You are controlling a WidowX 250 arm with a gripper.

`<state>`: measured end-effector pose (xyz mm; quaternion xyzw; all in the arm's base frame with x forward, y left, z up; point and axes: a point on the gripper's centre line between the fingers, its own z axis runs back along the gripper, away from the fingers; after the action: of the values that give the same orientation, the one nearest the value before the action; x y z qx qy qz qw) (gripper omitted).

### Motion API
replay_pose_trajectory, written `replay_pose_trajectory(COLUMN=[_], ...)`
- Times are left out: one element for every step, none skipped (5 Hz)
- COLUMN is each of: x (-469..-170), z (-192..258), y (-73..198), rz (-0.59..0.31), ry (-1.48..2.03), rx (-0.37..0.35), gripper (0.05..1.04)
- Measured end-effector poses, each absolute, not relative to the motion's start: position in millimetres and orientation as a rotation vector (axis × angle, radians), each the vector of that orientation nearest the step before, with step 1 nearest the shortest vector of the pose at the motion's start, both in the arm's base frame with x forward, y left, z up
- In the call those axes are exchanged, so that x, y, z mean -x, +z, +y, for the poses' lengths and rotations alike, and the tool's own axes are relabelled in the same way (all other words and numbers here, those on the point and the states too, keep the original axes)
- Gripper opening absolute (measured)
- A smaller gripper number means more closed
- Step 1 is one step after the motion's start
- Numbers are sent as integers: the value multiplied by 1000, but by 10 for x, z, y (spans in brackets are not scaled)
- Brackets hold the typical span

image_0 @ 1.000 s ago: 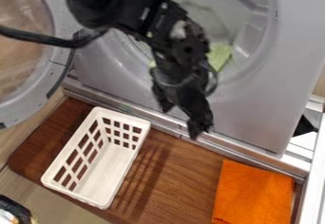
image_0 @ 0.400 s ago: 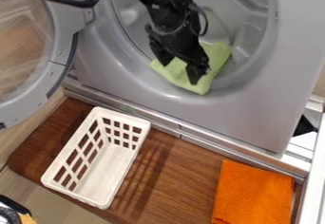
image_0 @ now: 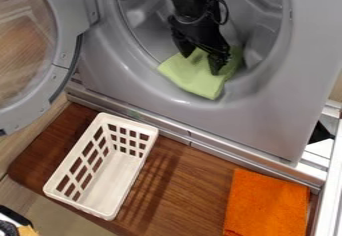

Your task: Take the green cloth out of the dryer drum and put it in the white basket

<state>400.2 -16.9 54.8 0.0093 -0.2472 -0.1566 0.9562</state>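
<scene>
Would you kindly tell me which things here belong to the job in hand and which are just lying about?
In the job, it seems:
Black two-finger pincer, open at the cloth
Light green fabric cloth
Round grey drum
White plastic openwork basket

Lying about, apparently:
Flat orange fabric cloth
On brown wood

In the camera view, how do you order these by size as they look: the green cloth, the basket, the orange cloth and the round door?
1. Round door, the visible part
2. Basket
3. Orange cloth
4. Green cloth
</scene>
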Motion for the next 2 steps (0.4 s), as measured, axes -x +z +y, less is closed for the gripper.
replay_pose_trajectory(x=[-4128, -4068], z=[-182, -239], y=[444, 399], rz=[-528, -523], ry=[-315, -304], rx=[-5, -30], gripper=[832, 525])
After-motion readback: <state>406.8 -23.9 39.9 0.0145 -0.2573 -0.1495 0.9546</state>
